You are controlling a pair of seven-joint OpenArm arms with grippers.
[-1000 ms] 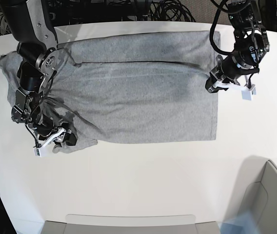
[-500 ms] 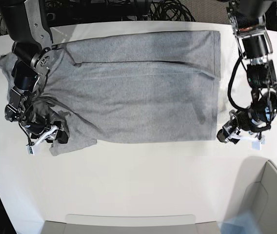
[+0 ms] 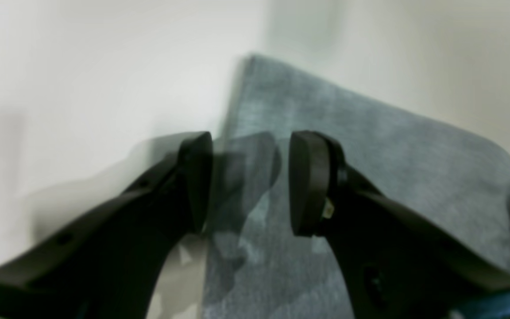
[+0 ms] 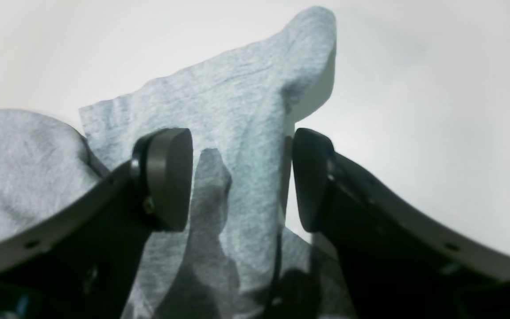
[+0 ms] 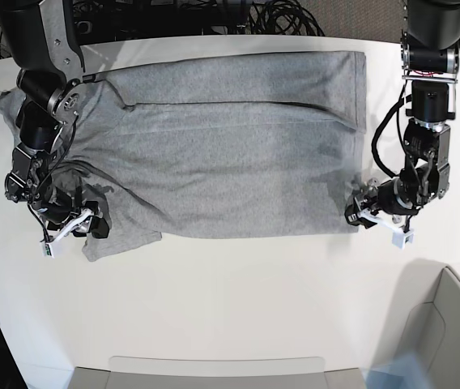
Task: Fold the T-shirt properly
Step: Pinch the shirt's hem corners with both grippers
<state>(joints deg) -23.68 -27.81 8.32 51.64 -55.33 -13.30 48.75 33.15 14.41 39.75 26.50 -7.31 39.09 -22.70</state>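
The grey T-shirt (image 5: pixel 230 154) lies spread on the white table (image 5: pixel 230 292), plain side up, with its far strip folded over. My left gripper (image 5: pixel 366 219) is open at the shirt's near right corner. In the left wrist view the shirt's (image 3: pixel 370 155) edge runs between the open left gripper's (image 3: pixel 248 181) fingers. My right gripper (image 5: pixel 74 231) is open at the rumpled sleeve on the shirt's near left. In the right wrist view the sleeve cloth (image 4: pixel 237 88) lies between and below the open right gripper's (image 4: pixel 241 177) fingers.
A grey bin (image 5: pixel 449 324) stands at the near right corner and a flat grey tray edge (image 5: pixel 214 369) runs along the front. Black cables (image 5: pixel 278 16) lie behind the table's far edge. Bare white table surrounds the shirt.
My left gripper has opened and swung down to the shirt's near right corner. My right gripper has slid slightly left along the sleeve.
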